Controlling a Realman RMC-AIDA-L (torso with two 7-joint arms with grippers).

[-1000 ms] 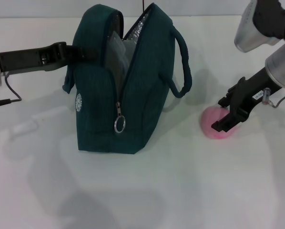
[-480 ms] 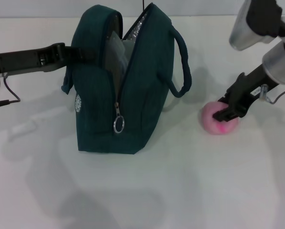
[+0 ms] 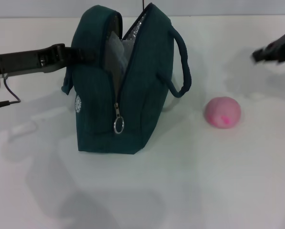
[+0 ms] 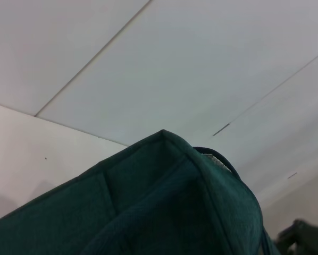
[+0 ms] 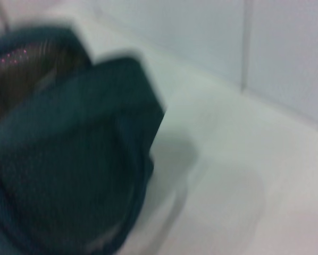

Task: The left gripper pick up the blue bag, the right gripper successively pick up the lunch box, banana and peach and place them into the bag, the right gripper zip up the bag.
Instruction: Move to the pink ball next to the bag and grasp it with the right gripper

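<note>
Fruit first: one peach (image 3: 222, 112) is all I can count on the white table (image 3: 190, 191), a small round pink thing with a brighter pink blotch on its near side, sitting by itself to the right of the bag and well apart from it, with nothing touching it. No banana or lunch box shows in any view, so I cannot tell where they are.

One blue bag (image 3: 121, 81) stands upright near the middle of the table. It is dark teal fabric, its top gaping open so that the silver lining (image 3: 133, 36) shows inside. Two navy loop handles: one (image 3: 180, 67) arcs out on the right side, the other hangs on the left where the arm meets it. A zipper runs down the near end to a single metal ring pull (image 3: 118, 125), and a small white round logo (image 3: 78, 101) sits low on the left face.

Two grippers. The left gripper (image 3: 71, 53) reaches in from the left at the bag's upper edge, its black fingers closed on the fabric and handle there. The right gripper (image 3: 271, 51) is only a dark tip at the right edge, up off the table and well clear of the peach; whether its fingers are apart I cannot tell.
</note>
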